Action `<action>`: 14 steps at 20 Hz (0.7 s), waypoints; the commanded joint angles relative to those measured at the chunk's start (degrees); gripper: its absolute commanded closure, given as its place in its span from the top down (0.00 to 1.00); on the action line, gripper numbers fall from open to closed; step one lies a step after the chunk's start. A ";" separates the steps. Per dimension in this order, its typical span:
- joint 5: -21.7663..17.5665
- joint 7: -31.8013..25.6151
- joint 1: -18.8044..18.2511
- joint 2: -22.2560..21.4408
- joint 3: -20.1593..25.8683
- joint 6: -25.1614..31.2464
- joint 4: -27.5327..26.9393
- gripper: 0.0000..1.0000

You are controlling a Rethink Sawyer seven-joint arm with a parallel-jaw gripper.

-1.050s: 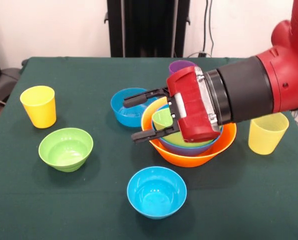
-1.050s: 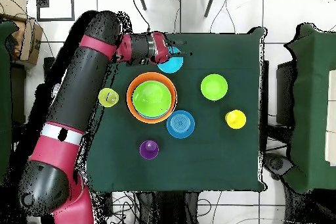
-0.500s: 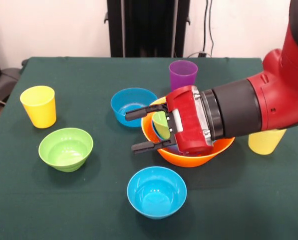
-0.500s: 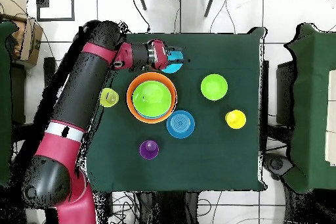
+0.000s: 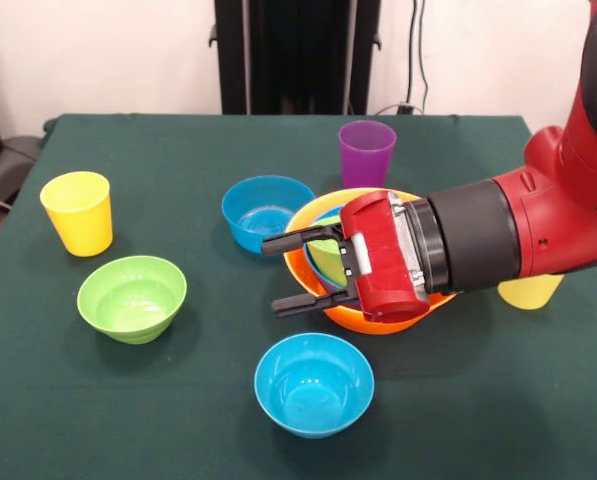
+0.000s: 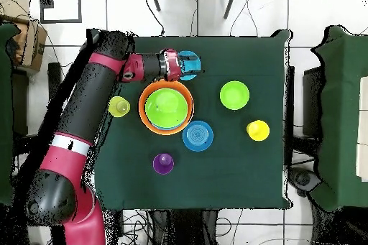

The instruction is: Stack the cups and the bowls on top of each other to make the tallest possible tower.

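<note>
Our gripper (image 5: 300, 272), spread wide and holding nothing, has dropped lower beside the orange bowl (image 5: 323, 305), so we may grab the blue bowl (image 5: 313, 383) below.

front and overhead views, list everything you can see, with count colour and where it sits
table: one, dark green cloth, under everything
orange bowl: one, mid-table, base of the tower, partly hidden by the gripper
nested bowls: green over blue, inside the orange bowl; exact count cannot be told
small blue bowls: two, one near the front edge, one behind the tower
green bowl: one, loose, front-view left
yellow cup: one, opaque, upright, far left
purple cup: one, upright, behind the tower
pale yellow cup: one, right, mostly hidden by the arm
gripper: one, black fingers open, sideways over the front small blue bowl
arm: red and black
</note>
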 commanded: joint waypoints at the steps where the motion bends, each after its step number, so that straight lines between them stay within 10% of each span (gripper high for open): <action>1: -0.57 15.75 -0.13 1.73 0.76 -3.31 -0.51 1.00; 14: -1.16 18.14 -0.51 2.95 -3.50 -2.48 -1.04 1.00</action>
